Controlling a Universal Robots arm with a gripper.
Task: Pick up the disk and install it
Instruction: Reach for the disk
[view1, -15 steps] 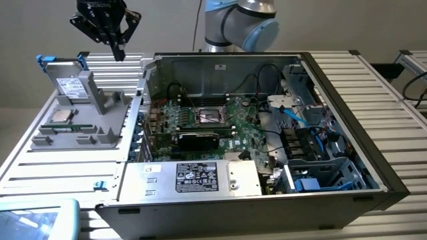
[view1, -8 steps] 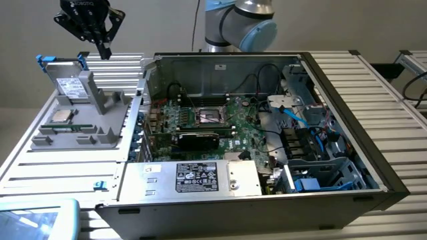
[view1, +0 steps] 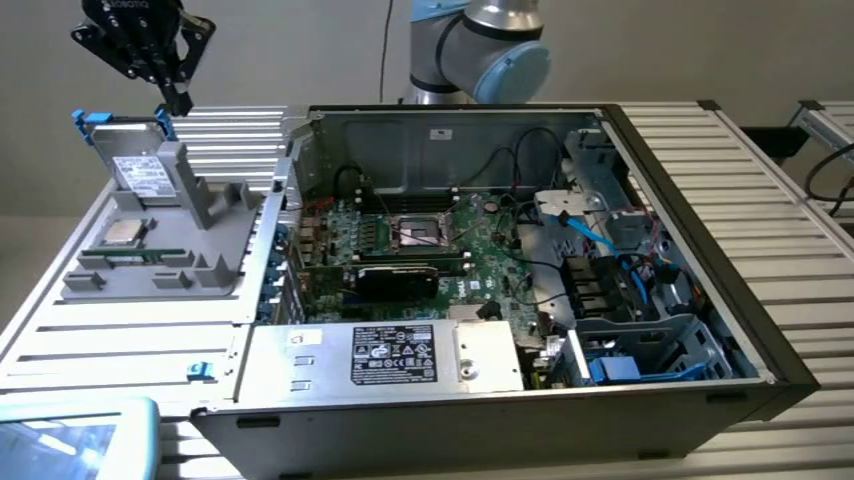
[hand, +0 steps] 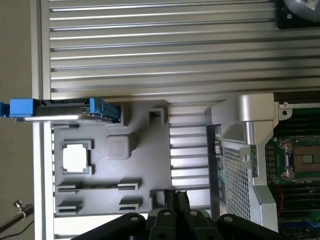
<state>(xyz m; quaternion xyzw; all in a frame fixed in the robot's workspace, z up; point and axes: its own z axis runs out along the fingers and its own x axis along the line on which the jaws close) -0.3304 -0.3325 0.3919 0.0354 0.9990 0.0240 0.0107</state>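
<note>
Above the grey holder (view1: 220, 250), gripper (view1: 174, 100) hanging clear, fingers pressed together on nothing, the disk (view1: 138, 170) standing on edge at one end of the holder, seemingly untouched, processor chip (view1: 124, 233) flat in the holder, open computer case (view1: 441, 130) beside the holder.

The black jaws, pressed together, hang over the near edge of a grey tray (hand: 145, 160) on the ribbed worktop (hand: 150, 50). Out from the jaws a silver chip (hand: 76, 157) sits in its pocket; beyond it the disk (hand: 62, 111) stands on edge. A computer case (hand: 235, 170) lies beside the jaws.
</note>
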